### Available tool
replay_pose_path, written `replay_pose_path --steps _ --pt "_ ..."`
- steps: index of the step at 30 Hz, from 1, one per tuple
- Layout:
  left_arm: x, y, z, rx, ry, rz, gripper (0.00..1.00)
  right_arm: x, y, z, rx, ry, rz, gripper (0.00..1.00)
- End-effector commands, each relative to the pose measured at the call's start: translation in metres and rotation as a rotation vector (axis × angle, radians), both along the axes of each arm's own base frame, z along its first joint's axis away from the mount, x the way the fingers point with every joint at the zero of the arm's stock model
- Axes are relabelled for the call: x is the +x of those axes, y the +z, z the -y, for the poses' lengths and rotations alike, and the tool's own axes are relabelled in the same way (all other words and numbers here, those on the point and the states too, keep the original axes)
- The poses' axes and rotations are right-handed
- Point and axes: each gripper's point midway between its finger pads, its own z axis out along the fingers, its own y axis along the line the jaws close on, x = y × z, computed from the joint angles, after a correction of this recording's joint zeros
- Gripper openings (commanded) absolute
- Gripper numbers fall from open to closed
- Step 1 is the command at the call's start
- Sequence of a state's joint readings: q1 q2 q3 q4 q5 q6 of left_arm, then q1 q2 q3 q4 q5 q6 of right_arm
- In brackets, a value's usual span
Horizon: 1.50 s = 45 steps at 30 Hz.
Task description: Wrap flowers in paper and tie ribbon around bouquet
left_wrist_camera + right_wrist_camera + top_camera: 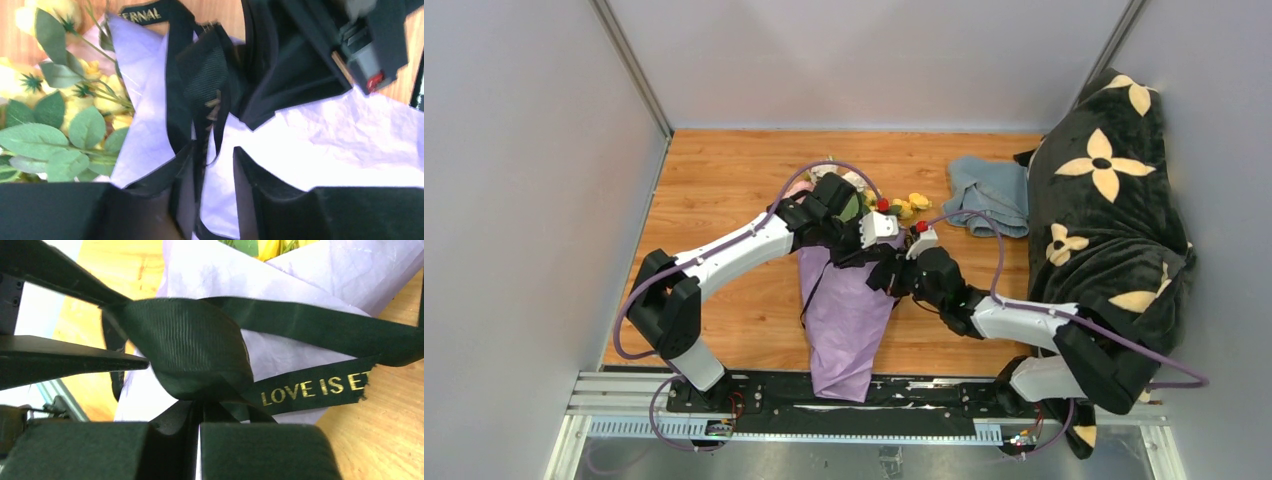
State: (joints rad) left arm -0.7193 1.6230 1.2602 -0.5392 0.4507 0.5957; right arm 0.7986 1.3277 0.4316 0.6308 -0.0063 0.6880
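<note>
Right hand (197, 415) is clamped tight on the narrow black ribbed ribbon (185, 347) with gold lettering, just under a twisted loop at the centre of its wrist view. Left hand (212, 165) stands slightly parted, with a ribbon strand hanging loose between its fingers, unpinched.

Tying looks to be the step in hand. The thin, crinkly lavender paper (849, 320) already forms a cone, and the bouquet (854, 270) lies mid-frame in the top view on the wood-grain counter (724, 180). Its yellow and pale flowers (894, 205) with matte green leaves point toward the upper centre.

Next, the left hand probably needs to close on its strand and pull against the right to cinch the loop. The pull should be gentle, since the paper looks easily torn and the floppy ribbon's cut end is frayed.
</note>
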Motion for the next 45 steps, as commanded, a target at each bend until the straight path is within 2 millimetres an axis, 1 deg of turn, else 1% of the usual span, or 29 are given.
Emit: replay_pose_path --steps 1,2,4,6,8,9,11,13,14,15,16,17,18,19,20,21,23,24,27,30,35,37,38,39,41,43,45 --pt "-0.030 0.002 -0.017 0.067 -0.092 -0.052 0.46 -0.040 -0.031 0.015 -0.065 0.164 -0.182 0.00" --pt "-0.039 0.005 -0.021 0.083 -0.132 -0.068 0.51 -0.046 -0.034 0.016 -0.073 0.202 -0.210 0.00" --pt "-0.048 0.018 -0.027 0.099 -0.170 -0.085 0.59 -0.054 -0.038 0.018 -0.097 0.272 -0.252 0.00" --pt "-0.049 0.031 -0.033 0.103 -0.174 -0.076 0.66 -0.063 -0.045 0.020 -0.144 0.338 -0.290 0.00" --pt "-0.045 0.041 -0.037 0.096 -0.174 -0.059 0.72 -0.072 -0.050 0.018 -0.169 0.407 -0.333 0.00" --pt "-0.042 0.043 -0.039 0.091 -0.177 -0.055 0.74 -0.076 -0.052 0.017 -0.177 0.440 -0.350 0.00" --pt "-0.036 0.047 -0.043 0.097 -0.176 -0.041 0.76 -0.082 -0.055 0.015 -0.191 0.489 -0.381 0.00" --pt "-0.030 0.049 -0.045 0.109 -0.169 -0.025 0.75 -0.083 -0.056 0.016 -0.201 0.500 -0.381 0.00" --pt "-0.027 0.049 -0.044 0.106 -0.167 -0.024 0.72 -0.083 -0.057 0.017 -0.202 0.500 -0.381 0.00" --pt "-0.024 0.050 -0.042 0.101 -0.166 -0.026 0.66 -0.084 -0.058 0.018 -0.205 0.502 -0.380 0.00" --pt "-0.018 0.048 -0.037 0.095 -0.156 -0.026 0.57 -0.085 -0.060 0.018 -0.209 0.504 -0.386 0.00" --pt "-0.003 0.046 -0.027 0.077 -0.086 -0.027 0.49 -0.085 -0.060 0.018 -0.213 0.507 -0.387 0.00" --pt "0.011 0.039 -0.020 0.068 -0.004 -0.040 0.42 -0.085 -0.061 0.018 -0.214 0.509 -0.391 0.00" --pt "0.029 0.026 -0.011 0.071 0.069 -0.052 0.36 -0.085 -0.062 0.018 -0.212 0.511 -0.395 0.00" --pt "0.043 0.021 -0.005 0.056 0.144 -0.057 0.34 -0.085 -0.063 0.017 -0.208 0.517 -0.401 0.00" --pt "0.055 0.007 0.003 0.054 0.210 -0.082 0.36 -0.086 -0.064 0.015 -0.205 0.523 -0.406 0.00" --pt "0.066 -0.012 0.018 0.021 0.267 -0.125 0.46 -0.086 -0.065 0.014 -0.200 0.531 -0.410 0.00" --pt "0.068 -0.018 0.027 -0.003 0.272 -0.130 0.49 -0.086 -0.065 0.014 -0.197 0.531 -0.407 0.00" --pt "0.068 -0.032 0.043 -0.086 0.288 -0.110 0.56 -0.085 -0.059 0.013 -0.170 0.516 -0.371 0.00" --pt "0.063 -0.043 0.046 -0.120 0.291 -0.097 0.57 -0.084 -0.055 0.012 -0.151 0.510 -0.357 0.00" --pt "0.049 -0.066 0.044 -0.077 0.286 -0.151 0.57 -0.083 -0.051 0.008 -0.124 0.515 -0.360 0.00" --pt "0.042 -0.067 0.046 -0.076 0.274 -0.187 0.57 -0.082 -0.052 0.009 -0.127 0.509 -0.361 0.00" --pt "0.040 -0.065 0.045 -0.079 0.276 -0.200 0.58 -0.081 -0.051 0.010 -0.126 0.503 -0.360 0.00" --pt "0.040 -0.057 0.046 -0.094 0.279 -0.200 0.58 -0.081 -0.052 0.011 -0.126 0.498 -0.358 0.00" --pt "0.038 -0.034 0.050 -0.149 0.268 -0.201 0.58 -0.080 -0.053 0.013 -0.121 0.488 -0.357 0.00" --pt "0.034 -0.005 0.055 -0.224 0.242 -0.197 0.58 -0.078 -0.053 0.015 -0.103 0.477 -0.361 0.00" --pt "0.028 0.011 0.057 -0.275 0.219 -0.189 0.58 -0.076 -0.053 0.016 -0.077 0.469 -0.364 0.00"
